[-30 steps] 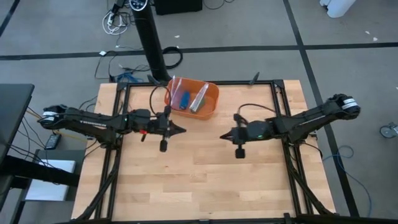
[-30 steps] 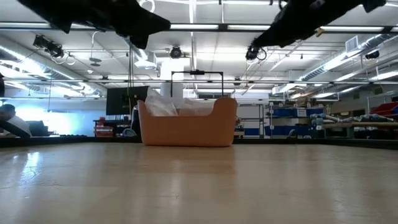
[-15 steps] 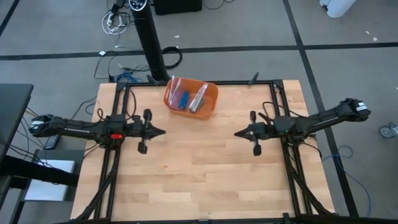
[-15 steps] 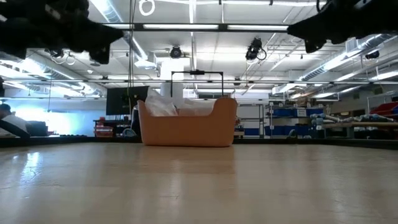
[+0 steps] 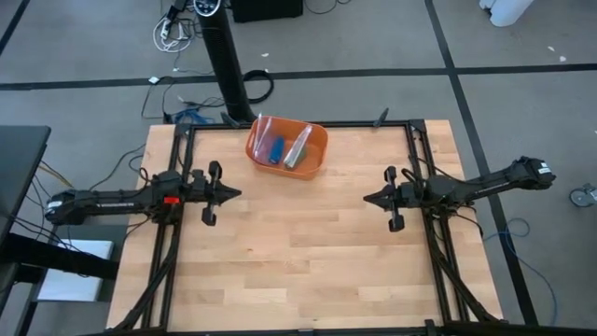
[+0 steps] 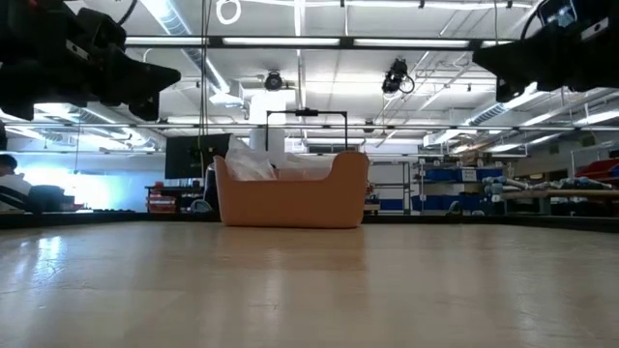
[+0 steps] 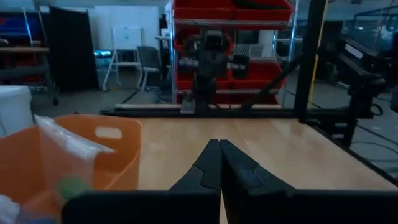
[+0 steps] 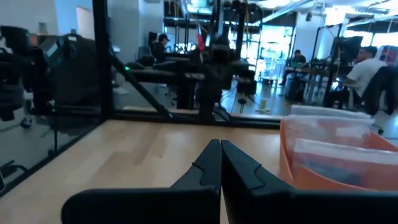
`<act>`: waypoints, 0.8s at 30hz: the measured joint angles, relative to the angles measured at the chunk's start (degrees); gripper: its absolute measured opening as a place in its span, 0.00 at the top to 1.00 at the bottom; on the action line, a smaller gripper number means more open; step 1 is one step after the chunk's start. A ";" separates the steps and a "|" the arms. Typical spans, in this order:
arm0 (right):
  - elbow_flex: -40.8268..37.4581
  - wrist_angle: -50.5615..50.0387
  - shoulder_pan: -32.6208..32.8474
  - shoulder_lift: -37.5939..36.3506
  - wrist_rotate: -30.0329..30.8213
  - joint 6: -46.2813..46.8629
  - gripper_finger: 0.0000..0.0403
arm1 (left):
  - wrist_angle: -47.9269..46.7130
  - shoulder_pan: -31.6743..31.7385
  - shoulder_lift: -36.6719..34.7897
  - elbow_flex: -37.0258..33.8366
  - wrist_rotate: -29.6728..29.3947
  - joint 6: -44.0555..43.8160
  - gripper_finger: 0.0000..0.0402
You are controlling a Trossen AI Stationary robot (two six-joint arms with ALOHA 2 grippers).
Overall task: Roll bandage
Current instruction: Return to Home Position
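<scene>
Inside orange bin: bagged bandage (green).

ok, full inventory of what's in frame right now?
table: one, light wood, under both arms
bin: one, orange, far centre of the table
plastic bag: at least one, clear, inside the bin
bandage: one, green, only glimpsed through the bag in the bin
blue item: one, blue, in the bin beside the bag
people: several, in the room beyond the table
left gripper: one, dark, shut and empty, over the table's left side
right gripper: one, dark, shut and empty, over the table's right side
</scene>
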 joint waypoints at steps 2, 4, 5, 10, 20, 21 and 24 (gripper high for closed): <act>-0.51 0.32 0.02 -1.05 -0.09 -0.03 1.00 | -0.73 1.52 -0.31 0.00 1.14 -0.15 0.99; -0.88 0.23 0.04 -2.51 -0.08 -0.32 1.00 | -0.98 2.43 -1.05 0.00 1.38 -0.05 0.99; -1.07 0.16 0.04 -3.37 -0.07 -0.35 1.00 | -1.52 2.69 -1.40 0.00 1.61 0.31 0.99; -2.47 -3.57 0.15 -9.23 0.53 -0.13 1.00 | -6.39 2.88 -4.72 -0.02 -0.21 1.43 0.99; -2.30 -18.03 5.45 -21.07 9.36 0.06 1.00 | -20.23 2.73 -20.78 -0.04 -1.19 1.13 0.98; -2.30 -19.26 6.12 -21.83 10.43 0.10 1.00 | -22.50 2.72 -22.82 -0.04 -1.21 0.84 0.98; -2.30 -21.08 8.07 -23.80 12.90 0.14 1.00 | -24.87 2.70 -23.04 -0.02 -1.05 0.11 0.98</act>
